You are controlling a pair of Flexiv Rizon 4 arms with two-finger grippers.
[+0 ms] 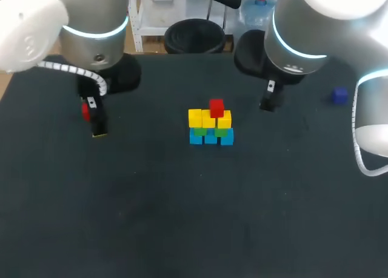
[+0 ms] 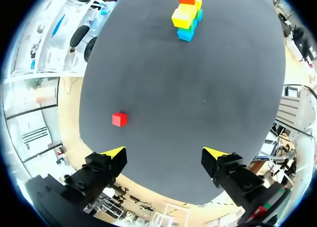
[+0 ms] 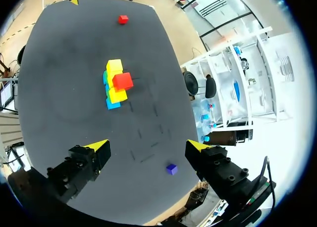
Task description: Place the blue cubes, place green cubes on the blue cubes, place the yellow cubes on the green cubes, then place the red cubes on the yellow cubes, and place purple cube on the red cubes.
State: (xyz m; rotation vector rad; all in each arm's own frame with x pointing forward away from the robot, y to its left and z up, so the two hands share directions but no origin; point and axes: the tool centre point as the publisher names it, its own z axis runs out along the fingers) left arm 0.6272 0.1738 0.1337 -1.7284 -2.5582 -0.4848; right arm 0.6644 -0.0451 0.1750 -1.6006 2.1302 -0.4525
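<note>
You had a wide, dark matte tabletop [image 1: 182,217] under both arms. Your silver left robot arm [image 1: 91,36] stood over the table's far left part, and your silver right robot arm [image 1: 297,36] stood over its far right part.

The left gripper [image 2: 164,153] hung above the table with its yellow-tipped fingers spread wide and nothing between them. The right gripper [image 3: 147,146] was also released, its fingers wide apart and holding nothing.

Near the middle of the table stood a small stack of coloured cubes [image 1: 210,123], well apart from both grippers. Its bottom layer was a row of small blue cubes [image 1: 210,137] resting on the table. Small green cubes [image 1: 200,131] showed above the blue ones, and a row of small yellow cubes [image 1: 194,117] sat on the green. One stacked red cube [image 1: 216,106] sat on top of the yellow row.

A loose small red cube [image 2: 119,119] lay on the table just ahead of the left gripper, off toward one finger's side. A small purple cube [image 3: 172,169] lay alone near the table's right edge, ahead of the right gripper and touching nothing.
</note>
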